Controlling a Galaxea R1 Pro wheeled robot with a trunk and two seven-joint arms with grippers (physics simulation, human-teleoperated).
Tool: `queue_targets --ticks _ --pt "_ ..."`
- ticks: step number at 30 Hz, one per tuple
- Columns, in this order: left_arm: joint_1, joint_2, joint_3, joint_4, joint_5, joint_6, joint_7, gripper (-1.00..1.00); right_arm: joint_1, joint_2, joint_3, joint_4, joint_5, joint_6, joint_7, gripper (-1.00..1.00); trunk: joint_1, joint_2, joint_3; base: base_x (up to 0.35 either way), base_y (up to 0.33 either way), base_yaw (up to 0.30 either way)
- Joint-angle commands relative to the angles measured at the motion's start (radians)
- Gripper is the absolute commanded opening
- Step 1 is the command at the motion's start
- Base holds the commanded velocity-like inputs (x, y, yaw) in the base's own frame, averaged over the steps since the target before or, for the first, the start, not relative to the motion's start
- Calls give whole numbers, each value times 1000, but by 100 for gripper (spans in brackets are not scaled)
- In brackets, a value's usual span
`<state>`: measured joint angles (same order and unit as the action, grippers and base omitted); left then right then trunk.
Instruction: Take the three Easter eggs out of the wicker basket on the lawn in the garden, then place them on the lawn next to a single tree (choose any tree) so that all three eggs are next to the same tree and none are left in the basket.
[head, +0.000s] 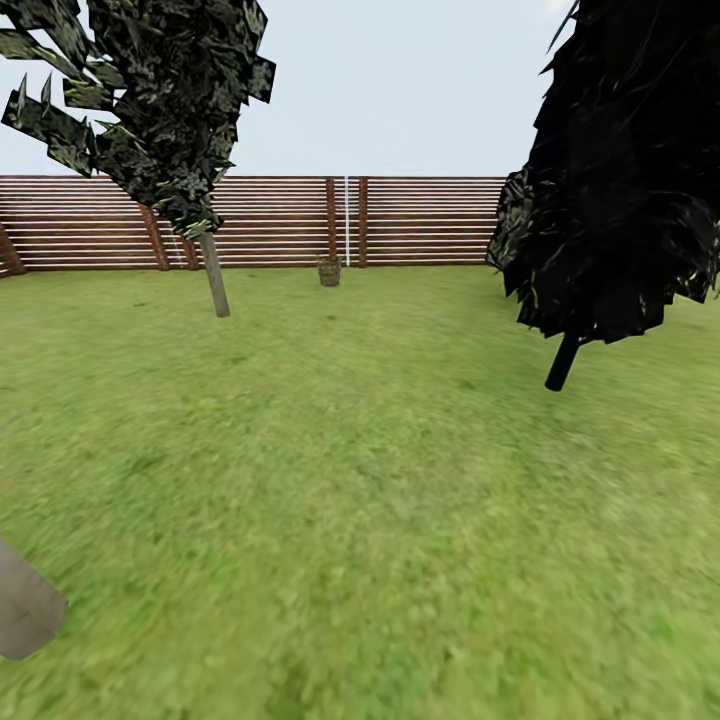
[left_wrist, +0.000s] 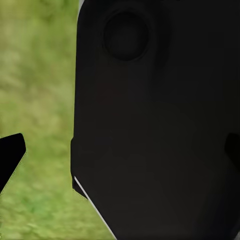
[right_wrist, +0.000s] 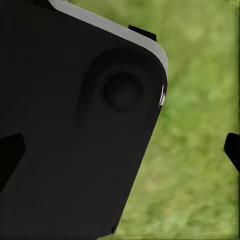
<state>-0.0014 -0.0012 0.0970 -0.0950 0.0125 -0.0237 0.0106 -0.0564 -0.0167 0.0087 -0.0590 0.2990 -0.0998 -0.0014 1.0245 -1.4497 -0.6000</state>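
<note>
Far off across the lawn (head: 380, 480), the small wicker basket (head: 329, 271) stands on the grass just in front of the fence. It is too distant to make out the Easter eggs, so they are hidden from me. A tree (head: 214, 275) with a straight pale grey trunk and blotchy dark leaves rises at the left, a little nearer than the basket. In the left wrist view my left gripper (left_wrist: 120, 155) is open, with its dark fingertips (left_wrist: 11, 159) at the picture's edges. My right gripper (right_wrist: 120, 152) is open too, nothing between its fingertips (right_wrist: 233, 151).
A black-foliaged tree (head: 620, 170) on a thin black trunk stands at the right. A brown slatted fence (head: 430, 220) closes the garden at the back. A grey tree trunk (head: 25, 605) shows at the lower left. A black robot body panel (left_wrist: 155, 130) sits close before both wrist cameras.
</note>
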Motion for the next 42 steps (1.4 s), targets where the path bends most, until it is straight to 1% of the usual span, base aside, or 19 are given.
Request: queue_targets --ticks 1,42 --pt "0 0 6 0 1 -2 0 100 0 0 0 1 4 -3 0 100 1 0 -1 327 0 0" --pt "0 0 6 0 1 -2 0 100 0 0 0 1 3 -3 0 100 1 0 -1 327 0 0"
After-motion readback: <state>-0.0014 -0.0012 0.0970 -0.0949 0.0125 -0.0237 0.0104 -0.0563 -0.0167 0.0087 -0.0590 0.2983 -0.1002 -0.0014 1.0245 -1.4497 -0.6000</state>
